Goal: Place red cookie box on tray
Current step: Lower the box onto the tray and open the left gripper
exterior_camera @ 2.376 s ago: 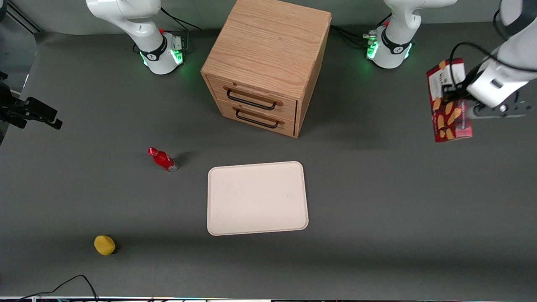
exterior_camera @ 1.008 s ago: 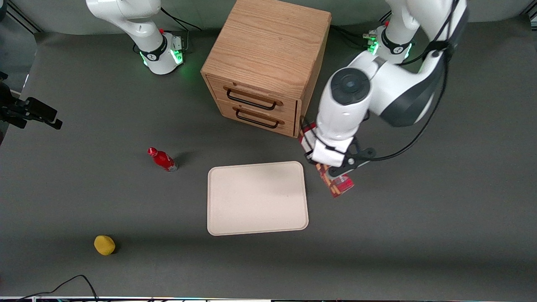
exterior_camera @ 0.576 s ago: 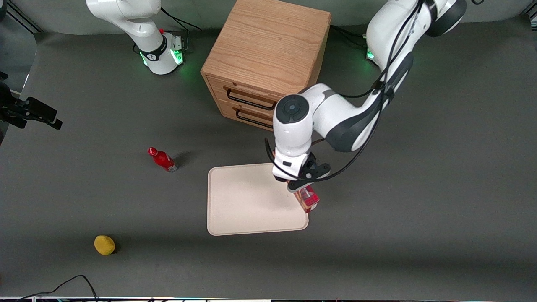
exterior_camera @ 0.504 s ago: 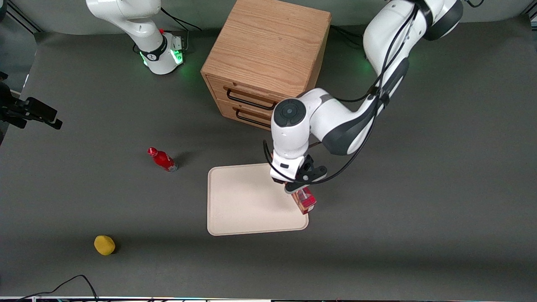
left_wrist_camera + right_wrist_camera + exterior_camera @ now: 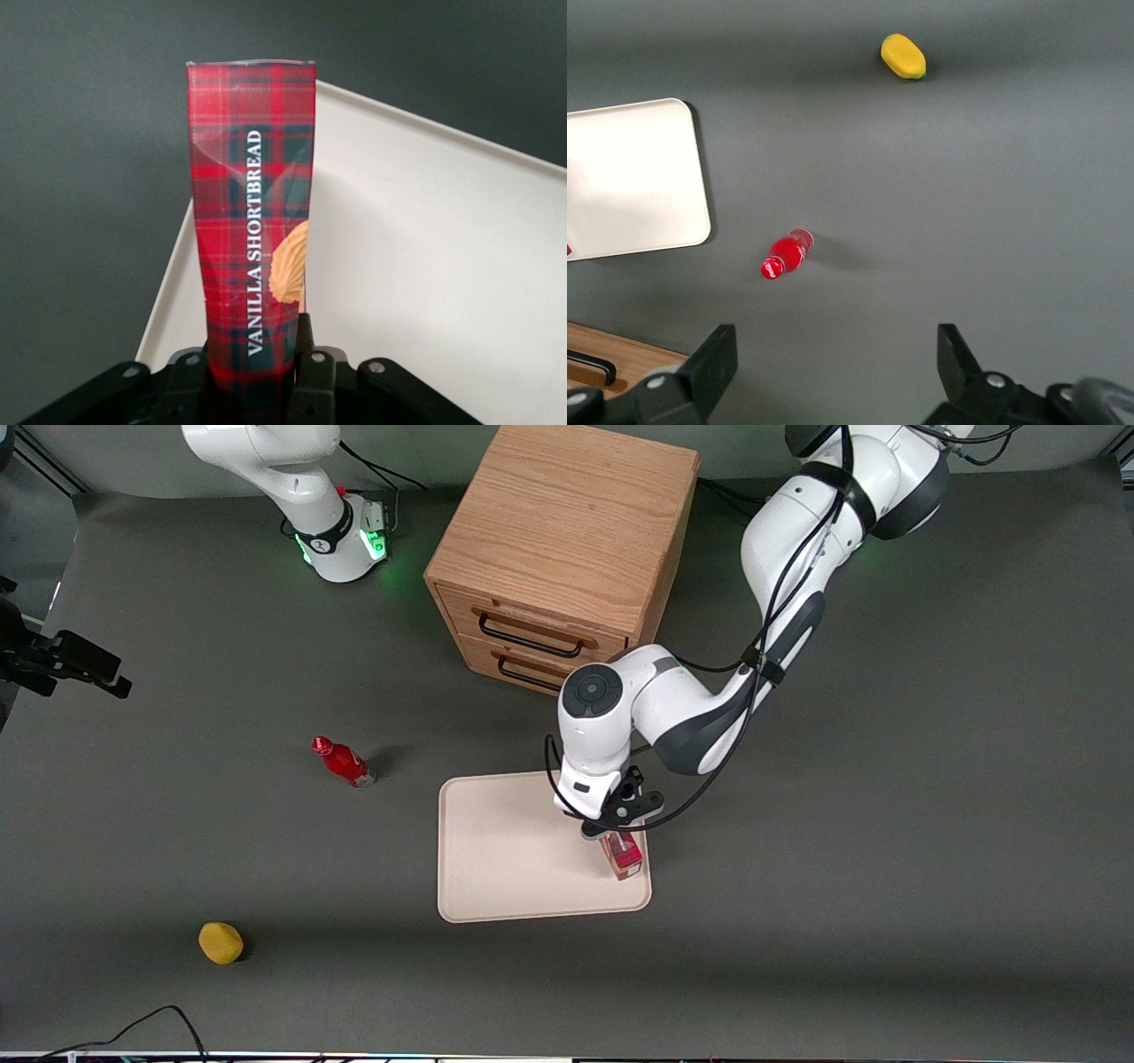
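The red cookie box (image 5: 623, 856), a red tartan carton, hangs end-down over the tray (image 5: 505, 850), close to the rim on the working arm's end. My left gripper (image 5: 611, 833) is shut on its upper part. The left wrist view shows the box (image 5: 252, 230) clamped between the two black fingers (image 5: 306, 354), its free end reaching toward the tray's rim (image 5: 177, 274). Whether that end touches the tray I cannot tell. The cream tray (image 5: 629, 177) also shows in the right wrist view.
A wooden two-drawer cabinet (image 5: 567, 558) stands farther from the front camera than the tray. A small red bottle (image 5: 344, 762) lies toward the parked arm's end. A yellow object (image 5: 221, 942) sits nearer the front camera, toward the same end.
The left arm carried the box from the working arm's end of the table to the tray. In the last half second it shifted a little farther in over the tray.
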